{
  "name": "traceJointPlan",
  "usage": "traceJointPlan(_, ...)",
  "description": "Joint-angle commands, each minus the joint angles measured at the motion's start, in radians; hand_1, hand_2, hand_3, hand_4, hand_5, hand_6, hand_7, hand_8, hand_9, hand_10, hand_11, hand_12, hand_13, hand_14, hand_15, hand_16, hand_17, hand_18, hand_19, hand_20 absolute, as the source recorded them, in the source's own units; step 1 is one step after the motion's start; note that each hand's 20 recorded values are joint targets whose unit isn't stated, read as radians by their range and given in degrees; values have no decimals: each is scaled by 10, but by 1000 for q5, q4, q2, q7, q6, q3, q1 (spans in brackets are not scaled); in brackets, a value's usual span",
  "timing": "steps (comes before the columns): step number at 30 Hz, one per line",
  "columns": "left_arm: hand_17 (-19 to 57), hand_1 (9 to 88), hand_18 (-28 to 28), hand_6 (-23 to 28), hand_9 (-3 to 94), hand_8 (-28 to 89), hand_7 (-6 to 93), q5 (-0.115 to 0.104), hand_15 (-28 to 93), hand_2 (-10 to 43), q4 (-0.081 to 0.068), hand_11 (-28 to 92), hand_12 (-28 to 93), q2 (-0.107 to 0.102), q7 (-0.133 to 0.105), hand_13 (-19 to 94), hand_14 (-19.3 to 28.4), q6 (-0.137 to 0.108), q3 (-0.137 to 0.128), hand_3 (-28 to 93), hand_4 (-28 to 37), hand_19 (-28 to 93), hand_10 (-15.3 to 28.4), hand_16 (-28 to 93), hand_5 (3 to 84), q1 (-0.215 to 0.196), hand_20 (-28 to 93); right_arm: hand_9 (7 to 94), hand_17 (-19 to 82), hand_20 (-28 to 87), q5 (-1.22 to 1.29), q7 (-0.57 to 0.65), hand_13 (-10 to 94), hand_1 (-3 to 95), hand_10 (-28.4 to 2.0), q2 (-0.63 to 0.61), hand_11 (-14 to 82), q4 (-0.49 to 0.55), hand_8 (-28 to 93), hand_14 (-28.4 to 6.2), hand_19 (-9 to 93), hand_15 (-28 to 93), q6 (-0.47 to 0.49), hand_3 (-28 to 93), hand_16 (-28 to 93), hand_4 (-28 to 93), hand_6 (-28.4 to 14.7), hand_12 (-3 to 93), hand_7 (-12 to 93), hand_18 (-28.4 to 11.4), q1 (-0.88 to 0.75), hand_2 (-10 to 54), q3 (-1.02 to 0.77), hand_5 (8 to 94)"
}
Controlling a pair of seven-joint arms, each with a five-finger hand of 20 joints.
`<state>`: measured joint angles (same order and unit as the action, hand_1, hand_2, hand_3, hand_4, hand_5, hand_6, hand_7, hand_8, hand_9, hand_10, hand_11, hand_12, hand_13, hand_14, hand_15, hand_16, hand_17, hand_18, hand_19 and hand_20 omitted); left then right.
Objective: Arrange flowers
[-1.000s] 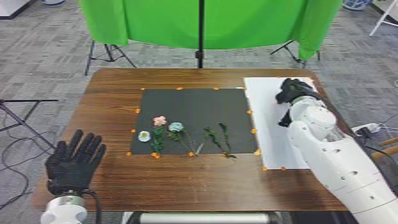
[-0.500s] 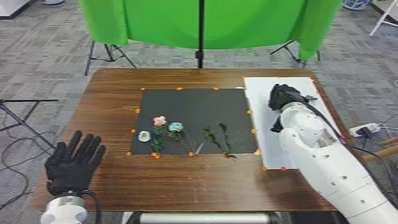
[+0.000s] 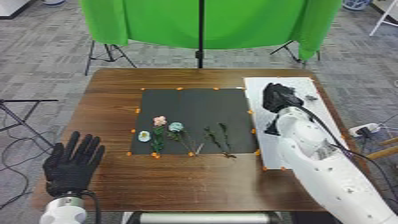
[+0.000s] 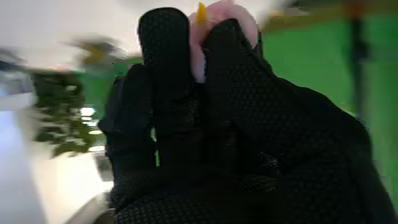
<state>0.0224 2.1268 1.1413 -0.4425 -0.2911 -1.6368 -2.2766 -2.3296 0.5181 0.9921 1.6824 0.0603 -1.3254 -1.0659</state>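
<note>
Presumably for placement, the right hand (image 3: 281, 98) pinches a pink flower (image 4: 234, 10) over the white sheet (image 3: 298, 84), far right; the left hand (image 3: 71, 174) lies open.

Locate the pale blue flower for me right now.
In the head view, the pale blue flower lies on the dark mat, left of its middle, between the pink flower on its left and the green sprigs on its right.
</note>
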Motion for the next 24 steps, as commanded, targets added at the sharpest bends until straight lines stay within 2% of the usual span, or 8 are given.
traceJointPlan(1, -63, 253, 145, 74, 402, -107, 111, 0, 403, 120, 0, 241, 124, 6, 8, 318, 172, -7, 5, 809, -283, 352, 164, -62, 362, -11, 133, 679, 356, 356, 14, -140, 639, 630, -134, 46, 234, 171, -10, -64, 858, 452, 26, 746, 358, -283, -33, 404, 551, -169, -2, -95, 89, 581)
traceJointPlan(5, -63, 254, 145, 74, 400, -107, 112, 3, 403, 122, 0, 240, 124, 6, 13, 318, 172, -3, 9, 807, -283, 351, 163, -62, 360, -9, 133, 670, 353, 353, -32, -179, 630, 627, -136, 97, 236, 196, -19, -65, 855, 459, 78, 745, 350, -283, -35, 397, 556, -166, -50, -95, 125, 571)
traceJointPlan(7, -63, 254, 145, 74, 400, -108, 112, 5, 403, 123, -6, 241, 124, 5, 14, 318, 172, -3, 12, 807, -283, 351, 163, -62, 360, 3, 133, 667, 352, 353, -72, -203, 626, 624, -137, 112, 238, 209, -20, -64, 855, 461, 84, 747, 348, -283, -36, 395, 555, -167, -80, -95, 141, 568)
traceJointPlan(14, -63, 255, 145, 75, 400, -108, 113, 7, 403, 123, -14, 242, 124, 5, 19, 317, 172, -14, 16, 807, -283, 351, 162, -62, 362, 11, 134, 660, 348, 350, -83, -160, 616, 622, -139, 224, 235, 86, -30, -63, 850, 465, 85, 745, 338, -283, -38, 385, 552, -165, -37, -95, 195, 556)
traceJointPlan(15, -63, 255, 145, 75, 400, -108, 113, 2, 403, 123, -14, 242, 124, 4, 19, 317, 172, -15, 20, 807, -283, 351, 162, -62, 362, 15, 134, 660, 348, 349, -91, -156, 616, 622, -139, 230, 235, 80, -30, -63, 849, 465, 72, 745, 338, -283, -38, 384, 552, -165, -33, -95, 198, 556)
traceJointPlan(17, -63, 255, 145, 75, 399, -108, 113, 14, 403, 123, -14, 242, 124, 1, 25, 317, 171, -12, 22, 807, -283, 351, 163, -62, 362, 16, 134, 659, 348, 348, -110, -158, 615, 621, -140, 236, 234, 80, -34, -63, 848, 465, 52, 745, 336, -283, -39, 383, 551, -164, -30, -95, 202, 555)
traceJointPlan(19, -63, 255, 145, 74, 398, -108, 113, 11, 403, 123, -13, 242, 124, 1, 22, 317, 172, -11, 20, 807, -283, 351, 163, -62, 360, 13, 134, 658, 348, 347, -116, -164, 615, 621, -140, 240, 234, 81, -36, -62, 846, 466, 46, 746, 334, -283, -39, 382, 552, -164, -25, -95, 208, 555)
traceJointPlan(24, -63, 255, 145, 78, 400, -108, 116, 11, 405, 124, -15, 243, 123, -1, 16, 318, 172, -13, 20, 806, -283, 352, 163, -62, 372, 16, 135, 649, 348, 345, -110, -161, 604, 617, -142, 241, 224, 82, -43, -61, 845, 462, 83, 747, 330, -283, -43, 371, 551, -162, -32, -95, 208, 552)
